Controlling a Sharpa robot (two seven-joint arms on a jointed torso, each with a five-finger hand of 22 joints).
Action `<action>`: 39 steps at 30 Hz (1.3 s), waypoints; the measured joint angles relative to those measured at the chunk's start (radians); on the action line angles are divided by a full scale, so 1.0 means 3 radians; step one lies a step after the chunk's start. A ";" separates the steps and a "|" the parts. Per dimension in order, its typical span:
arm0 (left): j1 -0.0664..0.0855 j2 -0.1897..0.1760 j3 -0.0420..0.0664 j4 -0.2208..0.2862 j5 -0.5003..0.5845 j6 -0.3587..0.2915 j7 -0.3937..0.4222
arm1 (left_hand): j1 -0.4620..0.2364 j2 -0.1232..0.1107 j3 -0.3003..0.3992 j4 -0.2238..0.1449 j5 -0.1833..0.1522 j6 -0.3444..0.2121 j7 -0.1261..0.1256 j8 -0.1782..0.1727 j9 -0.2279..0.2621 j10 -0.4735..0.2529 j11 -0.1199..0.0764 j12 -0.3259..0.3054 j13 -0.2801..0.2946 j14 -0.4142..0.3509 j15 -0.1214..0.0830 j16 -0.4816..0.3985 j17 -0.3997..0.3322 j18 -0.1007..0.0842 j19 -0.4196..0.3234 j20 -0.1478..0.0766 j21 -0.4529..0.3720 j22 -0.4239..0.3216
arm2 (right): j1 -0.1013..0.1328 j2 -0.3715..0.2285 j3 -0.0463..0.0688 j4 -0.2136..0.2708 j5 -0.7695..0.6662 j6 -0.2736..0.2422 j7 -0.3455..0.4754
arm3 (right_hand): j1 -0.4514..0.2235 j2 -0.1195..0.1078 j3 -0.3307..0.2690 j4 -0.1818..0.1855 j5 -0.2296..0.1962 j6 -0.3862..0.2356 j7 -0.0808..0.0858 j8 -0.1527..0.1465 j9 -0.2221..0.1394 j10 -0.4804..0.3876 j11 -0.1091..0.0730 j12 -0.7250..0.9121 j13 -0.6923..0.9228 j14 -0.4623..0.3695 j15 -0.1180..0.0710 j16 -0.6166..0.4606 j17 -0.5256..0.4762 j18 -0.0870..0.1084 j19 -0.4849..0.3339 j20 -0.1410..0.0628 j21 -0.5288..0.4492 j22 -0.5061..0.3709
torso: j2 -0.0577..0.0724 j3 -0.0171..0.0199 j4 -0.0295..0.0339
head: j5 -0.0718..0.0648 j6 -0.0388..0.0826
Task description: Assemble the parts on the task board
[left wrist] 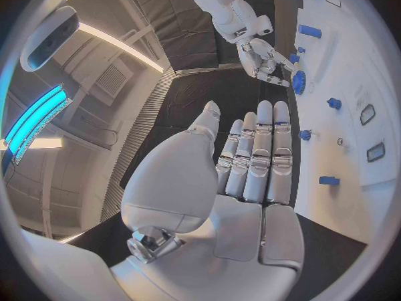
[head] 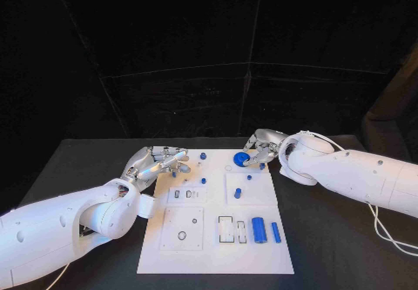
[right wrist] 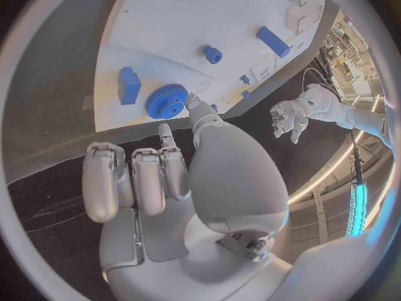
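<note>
White board: the plate (head: 218, 254) lies in the middle of the black table (head: 331, 241), running away from me, with small blue parts scattered over it.
Blue gear: a toothed wheel (head: 241, 158) sits at the far end of the board, just under the fingertips of my right hand (head: 264, 147).
Right hand: thumb and one finger reach down to the gear's rim while my other fingers curl in; whether I truly grip it or only touch it I cannot tell.
Left hand: my left hand (head: 159, 162) hovers over the board's far left corner, fingers straight and side by side, holding nothing.
Other parts: a fat blue cylinder (head: 258, 229) and a thinner bar (head: 275, 232) lie near the close end; small blue pegs (head: 237, 193) stand mid-board.
Handling: the gear looks rigid, light and smooth-faced, likely plastic; its teeth should give purchase, so I would pinch it across the rim.
Hard to make out: the spot under the gear and what it seats on are hidden by my fingers.
</note>
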 measured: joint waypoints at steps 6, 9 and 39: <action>0.0000 0.0003 0.0000 -0.0007 0.0000 0.0005 -0.0003 | 0.0000 0.0000 0.0000 0.0000 0.0000 0.0000 0.0000 0.0000 0.0000 0.0000 0.0000 0.0000 0.0000 0.0000 0.0000 0.0000 0.0000 0.0000 0.0000 0.0000 0.0000 -0.0003 | -0.0001 0.0035 0.0000 -0.0049 -0.0014 -0.0005 -0.0026 | 0.0031 0.0031 0.0014 0.0014 0.0017 0.0000 0.0000 0.0006 0.0000 0.0000 0.0000 0.0027 0.0000 0.0000 0.0000 0.0017 0.0000 0.0000 0.0005 -0.0005 0.0014 0.0000 | 0.0001 -0.0001 0.0000 | 0.0002 -0.0011; 0.0000 0.0004 0.0000 -0.0009 0.0000 0.0008 -0.0004 | 0.0000 0.0000 0.0000 0.0000 0.0000 0.0000 0.0000 0.0000 0.0000 0.0000 0.0000 0.0000 0.0000 0.0000 0.0000 0.0000 0.0000 0.0000 0.0000 0.0000 0.0000 -0.0003 | -0.0001 0.0052 0.0000 -0.0074 -0.0024 -0.0007 -0.0036 | 0.0047 0.0047 0.0022 0.0012 0.0017 0.0000 0.0000 0.0021 0.0000 0.0000 0.0000 0.0032 0.0000 0.0000 0.0000 0.0020 0.0000 0.0001 0.0005 -0.0005 0.0028 0.0000 | 0.0000 -0.0001 0.0000 | 0.0006 -0.0012; -0.0001 0.0009 -0.0001 -0.0019 0.0000 0.0010 -0.0014 | 0.0000 0.0000 0.0009 -0.0028 0.0000 0.0000 0.0000 -0.0013 0.0000 0.0000 0.0000 -0.0035 0.0000 0.0000 0.0000 -0.0014 0.0008 0.0000 0.0000 0.0000 0.0000 -0.0009 | -0.0001 0.0224 0.0004 -0.0235 -0.0271 0.0180 -0.0071 | 0.0121 0.0275 0.0225 -0.0114 -0.0217 0.0112 -0.0022 0.0091 0.0001 -0.0001 0.0000 0.0049 -0.0001 0.0000 -0.0001 0.0037 -0.0001 0.0001 0.0004 -0.0005 0.0040 -0.0001 | -0.0002 0.0001 -0.0002 | 0.0020 -0.0044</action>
